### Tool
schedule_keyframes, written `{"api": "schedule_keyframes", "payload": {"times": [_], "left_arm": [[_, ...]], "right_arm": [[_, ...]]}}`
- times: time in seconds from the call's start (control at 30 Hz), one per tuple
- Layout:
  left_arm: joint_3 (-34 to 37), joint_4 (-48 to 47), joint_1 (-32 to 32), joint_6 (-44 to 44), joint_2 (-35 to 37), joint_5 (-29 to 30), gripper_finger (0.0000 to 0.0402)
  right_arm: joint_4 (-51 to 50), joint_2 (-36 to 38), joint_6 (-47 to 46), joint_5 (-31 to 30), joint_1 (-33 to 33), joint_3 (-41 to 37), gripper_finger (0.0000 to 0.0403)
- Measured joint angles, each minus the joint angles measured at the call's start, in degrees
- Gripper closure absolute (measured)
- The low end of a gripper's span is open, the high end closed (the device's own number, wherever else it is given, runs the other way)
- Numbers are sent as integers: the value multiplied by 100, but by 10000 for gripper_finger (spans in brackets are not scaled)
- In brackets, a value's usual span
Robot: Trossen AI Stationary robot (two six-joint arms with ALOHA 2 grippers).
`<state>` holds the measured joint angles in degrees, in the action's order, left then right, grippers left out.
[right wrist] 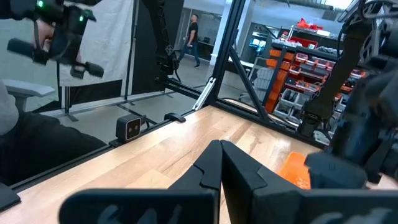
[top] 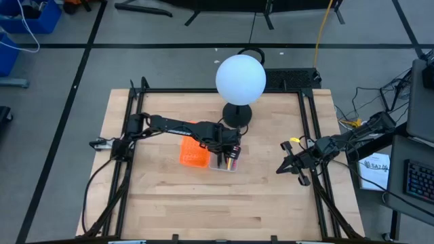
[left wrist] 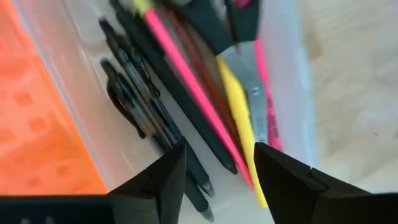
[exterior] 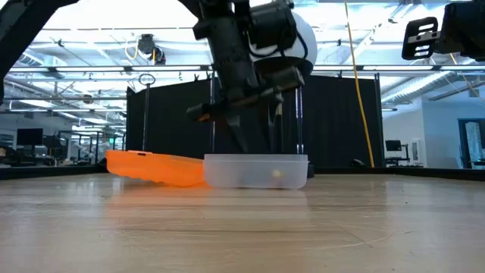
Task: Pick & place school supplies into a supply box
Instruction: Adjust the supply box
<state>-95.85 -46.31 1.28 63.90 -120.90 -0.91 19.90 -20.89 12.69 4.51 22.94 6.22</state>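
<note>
Wooden table carries clear supply box directly under left jaws, orange perforated tray touching box, black lamp base near.

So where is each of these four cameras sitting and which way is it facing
High: overhead, straight down on table, both arms.
Low: table height, level at supply box; left arm above it.
Left wrist: down into box on pens, scissors; left gripper open.
Right wrist: across table; right gripper shut.
High and low share orange tray.

No text, label or number is legible in any view.
</note>
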Motion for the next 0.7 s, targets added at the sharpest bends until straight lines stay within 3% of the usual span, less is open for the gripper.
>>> {"api": "schedule_keyframes", "payload": {"times": [0.13, 0.27, 0.43, 0.5, 0.6, 0.7], "left_arm": [[2, -34, -62, -762, 446, 337, 200], [1, -86, -286, -2454, 1264, 616, 218], [-2, -572, -1318, -5994, 2120, 1156, 298], [-2, -729, -1693, -6946, 2307, 1322, 342], [0, -976, -1956, -7451, 2568, 1390, 391], [0, -1329, -1989, -7500, 2851, 1433, 390]], "right_arm": [[-1, -1, -2, 2, 0, 0, 403], [-2, -1, -44, 4, 0, 0, 403], [-55, 0, -220, 22, 0, 0, 403], [-197, -1, -66, 22, 0, 0, 403], [-312, -11, 80, 20, 0, 0, 403], [-168, -44, -142, 13, 0, 0, 403]]}}
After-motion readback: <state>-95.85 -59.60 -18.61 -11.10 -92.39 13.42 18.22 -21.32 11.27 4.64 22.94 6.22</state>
